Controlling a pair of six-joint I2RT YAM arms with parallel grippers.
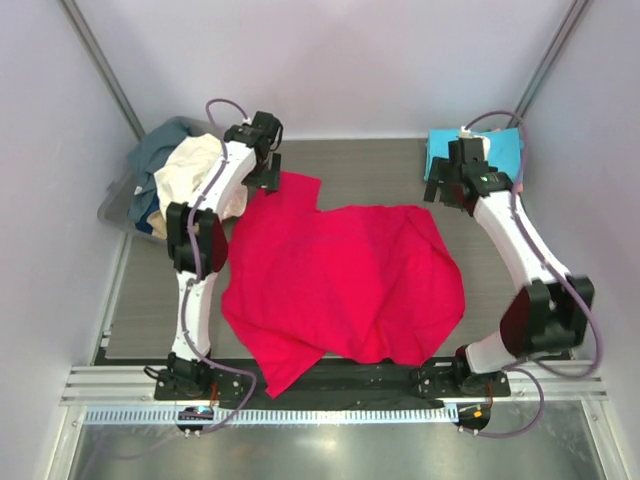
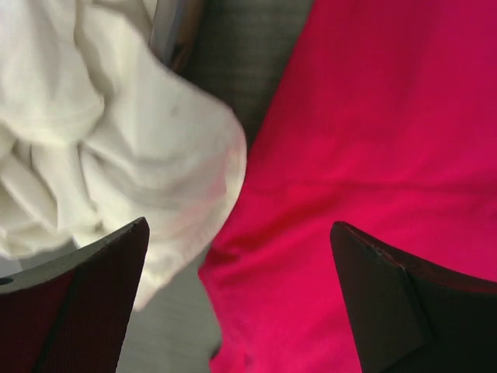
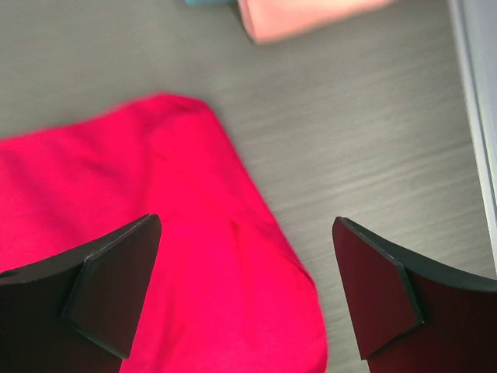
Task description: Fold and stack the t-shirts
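Presently, mid-table (image 1: 380,170), the red shirt (image 1: 345,285) lies rumpled, long axis running left to right. Your left gripper (image 1: 264,172) hangs over its far-left sleeve, just beside the cream shirt (image 1: 200,165); your right gripper (image 1: 448,190) hangs over the far-right edge (half over bare surface). Both stand with jaws spread, holding nothing. Judgement: each arm has its own far corner nearest; the right needs a shift inward.
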